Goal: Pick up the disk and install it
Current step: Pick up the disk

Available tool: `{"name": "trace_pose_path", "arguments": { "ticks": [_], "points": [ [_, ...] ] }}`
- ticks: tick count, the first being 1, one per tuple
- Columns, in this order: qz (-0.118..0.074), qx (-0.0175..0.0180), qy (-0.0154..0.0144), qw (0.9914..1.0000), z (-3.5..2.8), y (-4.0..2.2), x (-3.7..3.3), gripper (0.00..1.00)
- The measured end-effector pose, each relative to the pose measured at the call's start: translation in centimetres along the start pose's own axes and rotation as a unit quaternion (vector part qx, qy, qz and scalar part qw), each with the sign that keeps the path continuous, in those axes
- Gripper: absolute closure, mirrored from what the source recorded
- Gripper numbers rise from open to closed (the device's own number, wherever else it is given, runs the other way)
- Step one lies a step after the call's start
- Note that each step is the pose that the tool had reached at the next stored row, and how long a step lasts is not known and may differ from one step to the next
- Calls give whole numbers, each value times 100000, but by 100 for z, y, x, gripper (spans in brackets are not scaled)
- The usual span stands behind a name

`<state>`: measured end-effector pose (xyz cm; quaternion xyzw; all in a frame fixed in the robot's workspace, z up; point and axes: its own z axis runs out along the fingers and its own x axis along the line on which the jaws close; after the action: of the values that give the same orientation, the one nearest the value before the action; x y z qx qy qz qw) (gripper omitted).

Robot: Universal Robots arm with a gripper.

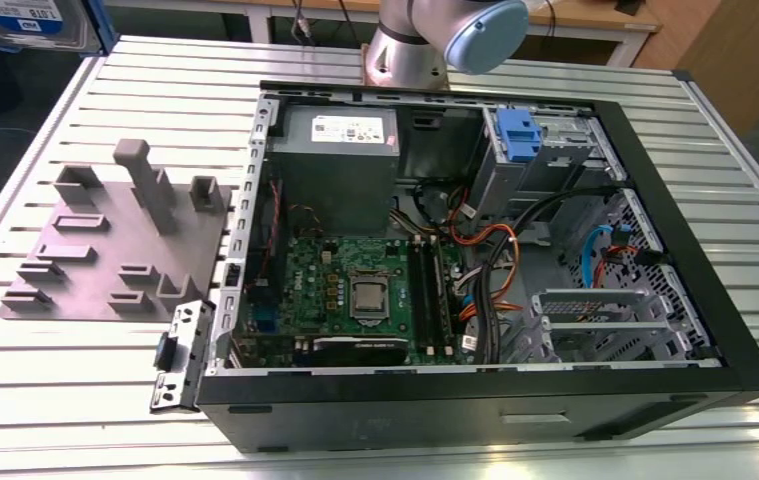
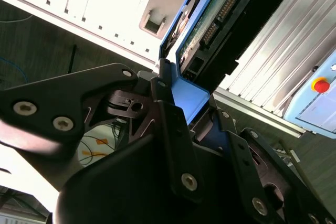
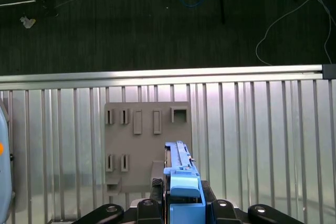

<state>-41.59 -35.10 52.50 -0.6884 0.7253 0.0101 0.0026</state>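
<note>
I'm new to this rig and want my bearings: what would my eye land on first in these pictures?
The open computer case dominates the exterior view, lying on the slatted metal table with its green board exposed. In the first wrist view the bright blue-framed disk stands out, gripped in the hand over a grey slotted fixture, which sits to the exterior view's left of the case.

An open computer case (image 1: 486,405) was set on the counter (image 1: 753,190), with a slotted fixture plate (image 1: 99,250) laid beside it at the exterior view's left, a power supply (image 1: 336,160) seated behind the motherboard (image 1: 352,290) inside it, and the disk (image 3: 178,166) held between the fingers (image 2: 170,129) over the plate's edge.
</note>
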Motion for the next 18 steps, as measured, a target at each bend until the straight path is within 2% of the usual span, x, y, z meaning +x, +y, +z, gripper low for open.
{"name": "trace_pose_path", "arguments": {
  "ticks": [7, 18],
  "points": [
    [-3, 3, 0, 100000, -23, 0, 0, 63],
    [-4, 2, -1, 100000, -131, 1, -2, 63]
  ]
}}
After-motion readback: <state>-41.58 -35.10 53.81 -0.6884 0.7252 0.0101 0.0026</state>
